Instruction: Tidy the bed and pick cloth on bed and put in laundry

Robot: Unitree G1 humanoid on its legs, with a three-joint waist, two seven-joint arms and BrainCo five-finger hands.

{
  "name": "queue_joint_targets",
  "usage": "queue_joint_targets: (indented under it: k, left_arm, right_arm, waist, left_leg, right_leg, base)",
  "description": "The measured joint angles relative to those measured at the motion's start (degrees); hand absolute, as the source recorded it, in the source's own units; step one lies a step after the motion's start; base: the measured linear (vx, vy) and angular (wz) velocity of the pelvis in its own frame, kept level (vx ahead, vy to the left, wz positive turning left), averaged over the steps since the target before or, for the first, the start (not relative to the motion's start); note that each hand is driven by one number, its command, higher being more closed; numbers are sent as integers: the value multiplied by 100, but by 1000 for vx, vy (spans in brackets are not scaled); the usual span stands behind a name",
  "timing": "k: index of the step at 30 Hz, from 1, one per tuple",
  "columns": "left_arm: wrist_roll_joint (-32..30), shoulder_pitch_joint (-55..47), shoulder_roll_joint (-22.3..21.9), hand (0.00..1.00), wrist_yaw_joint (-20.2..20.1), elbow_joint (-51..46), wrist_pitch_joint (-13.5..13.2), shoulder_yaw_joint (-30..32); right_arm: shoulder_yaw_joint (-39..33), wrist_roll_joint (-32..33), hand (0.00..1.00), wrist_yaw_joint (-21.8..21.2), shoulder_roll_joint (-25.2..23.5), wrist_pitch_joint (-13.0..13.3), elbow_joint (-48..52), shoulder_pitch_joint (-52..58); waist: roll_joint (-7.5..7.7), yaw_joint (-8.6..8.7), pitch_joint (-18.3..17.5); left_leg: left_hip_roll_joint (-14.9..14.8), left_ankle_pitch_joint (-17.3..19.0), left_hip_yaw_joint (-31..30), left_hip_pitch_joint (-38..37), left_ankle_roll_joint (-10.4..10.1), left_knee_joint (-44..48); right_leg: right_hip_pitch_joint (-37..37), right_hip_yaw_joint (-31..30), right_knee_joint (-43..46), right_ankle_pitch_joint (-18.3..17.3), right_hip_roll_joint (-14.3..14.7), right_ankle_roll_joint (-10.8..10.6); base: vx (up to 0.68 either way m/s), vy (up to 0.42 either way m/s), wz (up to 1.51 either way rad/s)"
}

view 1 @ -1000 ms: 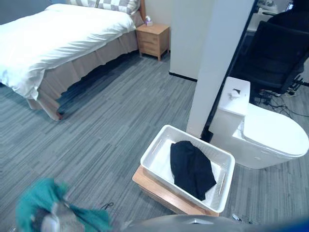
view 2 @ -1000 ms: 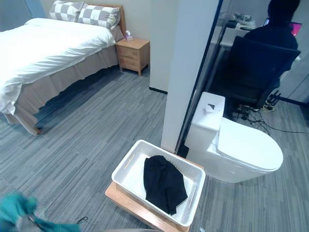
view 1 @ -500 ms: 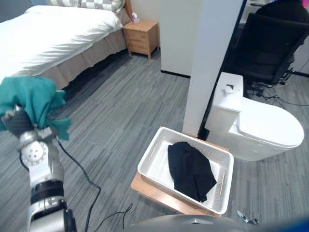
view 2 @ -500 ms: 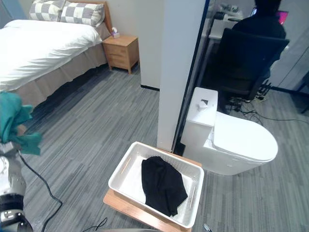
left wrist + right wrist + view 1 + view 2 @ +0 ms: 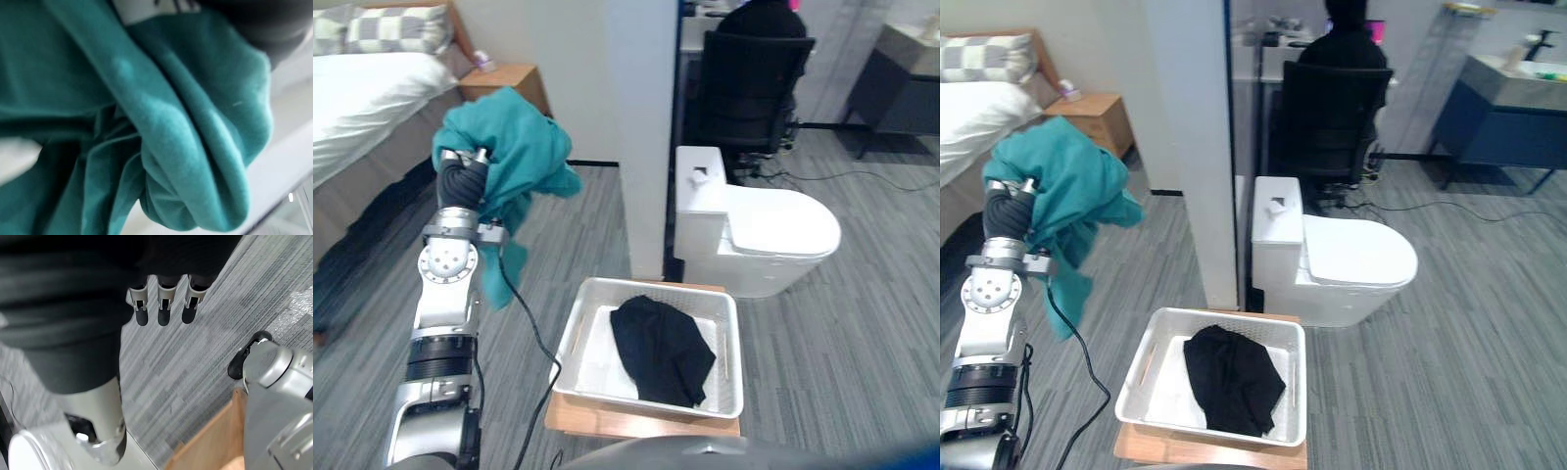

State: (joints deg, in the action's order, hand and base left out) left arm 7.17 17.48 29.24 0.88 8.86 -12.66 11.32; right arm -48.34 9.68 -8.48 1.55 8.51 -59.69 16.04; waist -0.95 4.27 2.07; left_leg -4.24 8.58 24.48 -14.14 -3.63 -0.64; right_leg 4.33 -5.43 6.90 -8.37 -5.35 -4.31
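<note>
Teal cloth (image 5: 514,147) on the left hand (image 5: 460,181) now rides higher, nearer the basket (image 5: 656,283).

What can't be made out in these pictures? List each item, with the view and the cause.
1. Left robot hand: its grasp is buried under the teal cloth in both eye views and the left wrist view.
2. Basket floor: partly covered by the black garment.
3. Person: mostly hidden behind the chair back, right eye view.
4. Bed: cut off by the left edge.
</note>
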Motion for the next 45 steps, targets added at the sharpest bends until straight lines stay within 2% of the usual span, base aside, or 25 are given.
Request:
queue_joint_targets:
  k: [3,8,13,15,18,21,23,28,32,37,42,45]
  left_arm:
    - [-137,230,26,100,-148,209,3,-142]
    - [-223,455,42,100,-484,189,-17,-431]
    - [-800,456,39,100,-552,-281,-151,-900]
    - [-842,461,33,100,-568,-585,-165,-1014]
    - [-767,652,-5,100,-725,-776,-142,-1260]
    - [-354,775,-235,100,-982,-785,-42,-1378]
    - [-311,775,-350,100,-1114,-814,-17,-1522]
    - [-177,440,-707,100,-1448,-1374,33,-2023]
    - [-158,86,-1029,100,-1658,-1494,141,-2321]
    - [-163,-561,-1295,100,-1868,-1491,596,-2710]
    - [-235,-1066,-1327,100,-1802,-1240,893,-2943]
    - [-563,-1230,-1345,100,-1485,-570,1131,-2952]
  right_arm:
    - [-66,-164,0,-36,79,2,-87,9]
    - [-69,-203,0,-83,79,3,-104,5]
    - [-217,-204,0,-146,81,67,-212,2]
    - [-244,-204,0,-139,78,85,-216,-1]
    - [6,-199,0,53,59,89,-216,-36]
    - [445,-197,0,374,54,-34,-212,-95]
    - [699,-198,0,513,31,-138,-213,-106]
    - [990,-201,0,727,-80,-250,-214,-109]
    - [1198,-201,0,834,-105,-254,-214,-94]
    - [1338,-202,0,884,-146,-255,-222,-44]
    - [1526,-203,0,884,-120,-261,-204,-32]
    - [1570,-204,0,883,-99,-264,-191,-32]
  waist:
    - [-35,141,23]
    - [-84,272,53]
    - [-161,303,139]
    - [-171,325,151]
    - [-176,326,157]
    - [-204,332,180]
    - [-228,378,224]
    - [-301,406,345]
    - [-306,425,359]
    - [-251,423,403]
    - [-269,419,426]
    - [-303,423,408]
  left_leg:
    - [-22,54,32,-97,-17,40]
    - [-39,96,200,-113,-20,86]
    - [-32,98,320,-127,-23,86]
    - [-27,98,321,-127,-22,86]
    - [-18,98,320,-125,-22,86]
    - [-6,98,320,-119,-22,85]
    - [-8,98,321,-110,-22,85]
    - [-19,97,331,-101,-21,86]
    - [-18,97,344,-96,-21,87]
    - [-19,97,344,-87,-21,96]
    - [-59,97,354,-65,-21,98]
    - [-72,97,353,8,-21,103]
  right_leg:
    - [6,-185,51,0,49,0]
    - [-101,-461,111,2,118,-4]
    - [-153,-624,107,37,142,-58]
    - [-155,-636,104,52,138,-73]
    - [-153,-639,93,79,128,-91]
    - [-153,-654,67,89,116,-101]
    - [-136,-672,7,108,116,-110]
    - [-146,-683,-11,134,128,-111]
    - [-152,-694,-36,155,127,-115]
    - [-179,-695,-48,159,124,-118]
    - [-159,-630,-173,241,125,-116]
    - [-162,-568,-326,354,124,-107]
  base:
    - [-13,-5,-28]
    - [-26,-5,-21]
    - [-26,-7,-12]
    - [-11,3,-2]
    - [-10,2,0]
    - [-12,1,0]
    - [0,0,0]
    - [0,0,0]
    - [10,3,-2]
    - [0,0,0]
    - [-2,-3,-1]
    - [-5,-5,-1]
